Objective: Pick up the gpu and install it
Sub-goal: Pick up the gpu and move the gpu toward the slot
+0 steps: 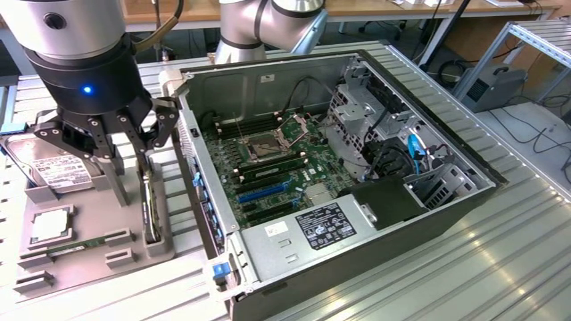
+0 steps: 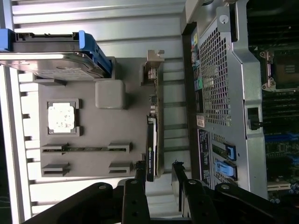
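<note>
Silver-grey arm (image 1: 254, 27), black end effector (image 1: 105, 144) with a blue light (image 1: 87, 88).

Hard drive (image 1: 55, 172) label text illegible

Arm (image 1: 76, 47) vertical, tool (image 2: 158, 167) downward, jaws spread

robotics lab, aluminium workbench (image 1: 499, 267), open pc case (image 1: 402, 264)
</note>
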Action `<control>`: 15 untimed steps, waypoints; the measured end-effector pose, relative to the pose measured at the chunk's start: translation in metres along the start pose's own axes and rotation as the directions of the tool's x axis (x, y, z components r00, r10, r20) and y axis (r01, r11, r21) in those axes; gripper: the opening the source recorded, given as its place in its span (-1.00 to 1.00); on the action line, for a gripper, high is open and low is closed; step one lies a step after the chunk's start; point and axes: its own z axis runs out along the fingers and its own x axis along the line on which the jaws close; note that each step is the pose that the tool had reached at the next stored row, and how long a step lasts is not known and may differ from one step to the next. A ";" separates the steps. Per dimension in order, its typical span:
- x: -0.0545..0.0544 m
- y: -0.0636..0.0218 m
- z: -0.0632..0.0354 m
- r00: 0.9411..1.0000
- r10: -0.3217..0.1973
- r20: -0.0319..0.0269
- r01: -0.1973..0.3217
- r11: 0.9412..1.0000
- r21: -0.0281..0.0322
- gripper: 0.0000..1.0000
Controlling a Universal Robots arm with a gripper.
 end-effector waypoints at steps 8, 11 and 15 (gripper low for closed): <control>0.000 -0.0001 0.0029 1.000 0.000 0.000 0.000 1.000 0.000 -0.28; 0.000 -0.0001 0.0034 1.000 0.000 0.000 0.000 1.000 0.000 -0.28; 0.000 -0.0002 0.0040 1.000 0.000 0.000 0.000 1.000 0.000 -0.28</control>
